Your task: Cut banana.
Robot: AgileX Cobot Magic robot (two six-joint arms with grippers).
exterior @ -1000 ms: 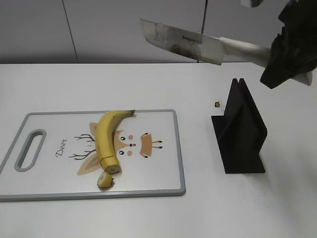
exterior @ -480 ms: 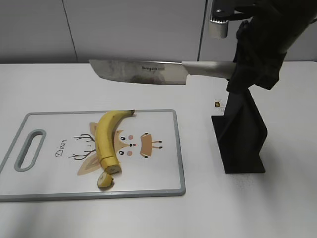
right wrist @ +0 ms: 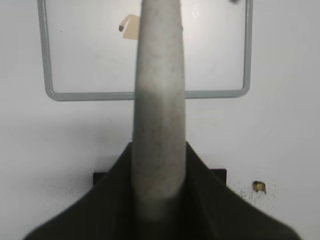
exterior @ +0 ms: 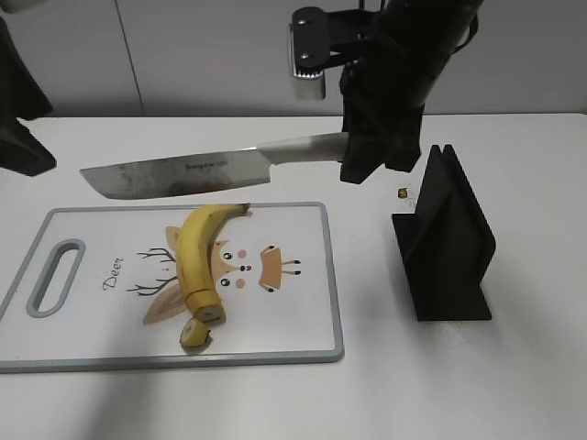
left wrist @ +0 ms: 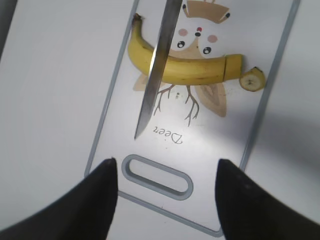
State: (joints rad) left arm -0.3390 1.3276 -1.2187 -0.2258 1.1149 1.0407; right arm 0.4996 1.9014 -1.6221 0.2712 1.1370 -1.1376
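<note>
Right end effector [exterior: 371,151] to the right of banana [exterior: 196,257], gripping knife [exterior: 179,174]

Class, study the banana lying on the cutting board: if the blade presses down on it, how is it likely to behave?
The banana is curved and rests unheld on the smooth cutting board, so it may well rock or slide under the knife. The left hand hovers open, not steadying it. The small cut-off slice looks light and probably shifts easily.
</note>
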